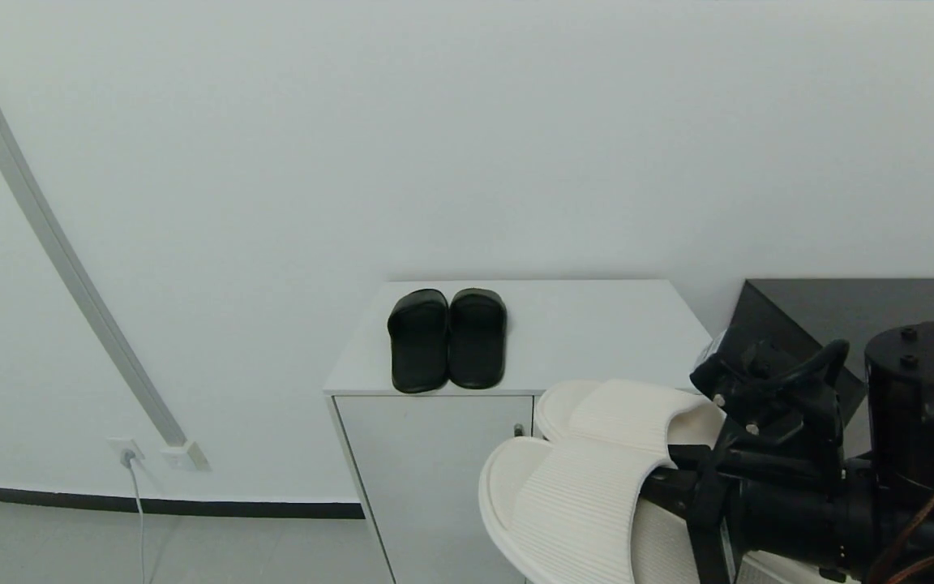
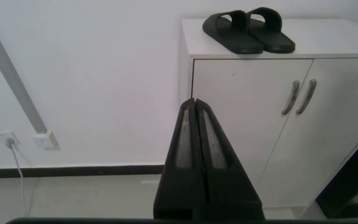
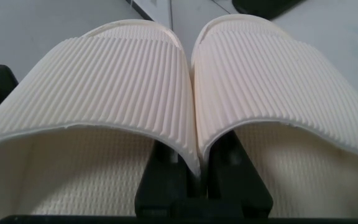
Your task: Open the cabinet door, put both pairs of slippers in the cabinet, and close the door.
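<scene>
- one pair, white slippers (image 1: 589, 478), pinched in right gripper (image 1: 666, 480) before the cabinet (image 1: 597, 324).
- black slippers (image 1: 447, 339) lie on its top.
- cabinet door (image 1: 434, 470) not yet opened; left gripper (image 2: 195, 109) closed, empty.

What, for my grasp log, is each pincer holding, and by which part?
Right pincer clamps the white slippers by their touching inner strap sides; left pincer holds nothing.

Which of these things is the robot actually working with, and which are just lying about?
Part of the job:
white slippers, clamped in the right gripper
black slippers on the cabinet
its doors, shut
left gripper, shut, empty

Just there:
wall socket and cable
grey wall conduit
black tabletop
</scene>
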Tool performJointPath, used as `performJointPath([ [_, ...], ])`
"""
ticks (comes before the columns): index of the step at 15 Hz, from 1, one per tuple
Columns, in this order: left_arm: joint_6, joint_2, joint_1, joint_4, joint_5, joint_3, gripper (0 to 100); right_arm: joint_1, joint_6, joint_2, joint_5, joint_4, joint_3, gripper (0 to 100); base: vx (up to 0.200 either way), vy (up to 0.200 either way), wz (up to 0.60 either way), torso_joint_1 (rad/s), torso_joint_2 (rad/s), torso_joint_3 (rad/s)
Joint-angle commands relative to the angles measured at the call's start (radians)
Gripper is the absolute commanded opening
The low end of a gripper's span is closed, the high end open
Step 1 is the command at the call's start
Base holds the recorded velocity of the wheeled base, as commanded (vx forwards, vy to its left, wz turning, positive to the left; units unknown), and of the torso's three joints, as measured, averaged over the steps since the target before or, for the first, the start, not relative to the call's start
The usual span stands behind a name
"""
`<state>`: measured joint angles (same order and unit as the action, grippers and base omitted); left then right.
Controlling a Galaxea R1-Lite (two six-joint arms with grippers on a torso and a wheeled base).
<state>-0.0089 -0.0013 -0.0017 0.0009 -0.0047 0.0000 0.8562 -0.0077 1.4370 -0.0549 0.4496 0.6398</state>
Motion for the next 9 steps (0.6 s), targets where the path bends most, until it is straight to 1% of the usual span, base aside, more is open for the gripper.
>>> performJointPath([
  [1,0.000,0.001,0.000,0.001,0.000,0.000,0,-0.003,-0.005,0.000,0.004,0.000,-0.008,0,0.000,0.000,0.00,0.000,0.00,0.000],
  [9,0.003,0.001,0.000,0.001,0.003,0.000,0,-0.006,-0.006,-0.017,0.003,0.001,-0.028,0,0.000,0.000,0.00,-0.006,0.01,0.009],
])
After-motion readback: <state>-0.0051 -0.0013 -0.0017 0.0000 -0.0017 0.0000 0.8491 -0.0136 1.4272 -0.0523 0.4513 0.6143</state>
